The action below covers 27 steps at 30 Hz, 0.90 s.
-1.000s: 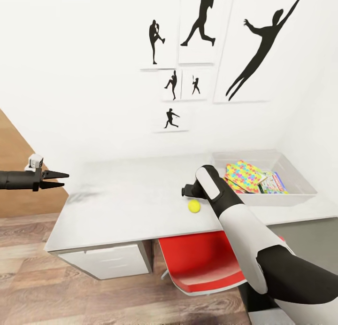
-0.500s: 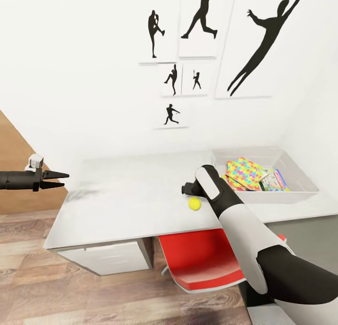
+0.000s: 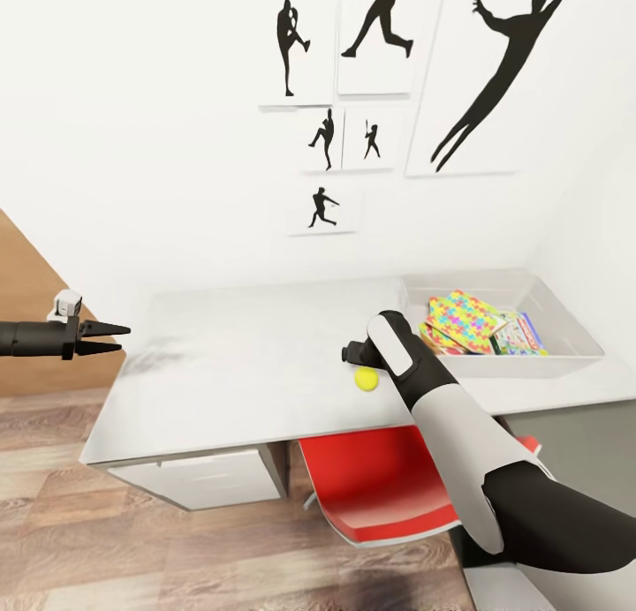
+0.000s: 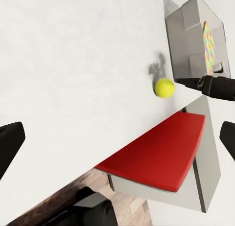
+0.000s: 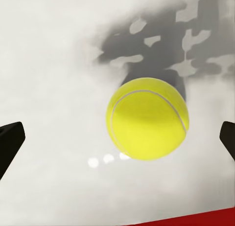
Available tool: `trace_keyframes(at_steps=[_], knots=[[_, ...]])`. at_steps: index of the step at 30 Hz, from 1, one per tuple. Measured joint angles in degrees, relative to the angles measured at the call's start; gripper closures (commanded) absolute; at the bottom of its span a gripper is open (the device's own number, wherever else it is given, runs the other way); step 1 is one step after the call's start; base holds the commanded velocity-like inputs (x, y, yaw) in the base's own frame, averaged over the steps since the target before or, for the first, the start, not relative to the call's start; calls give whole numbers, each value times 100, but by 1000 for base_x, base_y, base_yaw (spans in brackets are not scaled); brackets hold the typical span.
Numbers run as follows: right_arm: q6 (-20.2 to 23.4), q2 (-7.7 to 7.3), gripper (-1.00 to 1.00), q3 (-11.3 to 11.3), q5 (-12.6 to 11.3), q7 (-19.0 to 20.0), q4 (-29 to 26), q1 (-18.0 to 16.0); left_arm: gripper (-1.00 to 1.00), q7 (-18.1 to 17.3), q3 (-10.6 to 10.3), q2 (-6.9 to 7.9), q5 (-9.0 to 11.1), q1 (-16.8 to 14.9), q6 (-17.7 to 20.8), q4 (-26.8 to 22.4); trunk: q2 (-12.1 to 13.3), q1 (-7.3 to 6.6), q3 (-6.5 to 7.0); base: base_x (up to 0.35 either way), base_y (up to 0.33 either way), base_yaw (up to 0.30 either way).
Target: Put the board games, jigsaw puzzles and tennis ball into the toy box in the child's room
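Note:
The tennis ball point(image 3: 365, 379) lies on the white table point(image 3: 238, 373) near its front edge. My right gripper point(image 3: 353, 354) hovers just above it, mostly hidden behind the wrist. In the right wrist view the ball point(image 5: 148, 118) sits between the two widely spread fingers point(image 5: 10, 140), untouched. The grey toy box point(image 3: 530, 367) stands at the table's right end and holds a jigsaw puzzle point(image 3: 468, 318) and a board game point(image 3: 523, 335). My left gripper point(image 3: 117, 338) hangs open in the air off the table's left end, holding nothing.
A red chair point(image 3: 380, 487) is pushed under the table below the ball. A white drawer unit point(image 3: 203, 481) sits under the table's left part. Black athlete pictures point(image 3: 486, 72) hang on the white wall behind. Wood-plank floor point(image 3: 53, 523) lies at the left.
The whole picture has shifted slightly, so the camera moved. Both arms keep their places, and the ball still lies under the right gripper.

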Motion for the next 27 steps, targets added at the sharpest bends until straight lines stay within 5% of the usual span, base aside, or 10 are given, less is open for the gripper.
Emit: trace_keyframes(at_steps=[8, 16, 27], knots=[[-4, 0, -100, 2, 20, 2, -1, -4, -100, 0, -2, 0, 2, 0, -1, 0, 0, 0, -76, 0, -9, 0], [1, -82, -100, -34, 392, 18, 3, 1, -100, 0, -2, 0, -4, 0, -1, 0, -1, -1, -152, 28, -1, 0], [3, -91, -100, -49, 454, 31, 0, -2, -100, 1, -18, 0, -5, 0, -1, 0, 0, 0, -256, 29, 0, 0]])
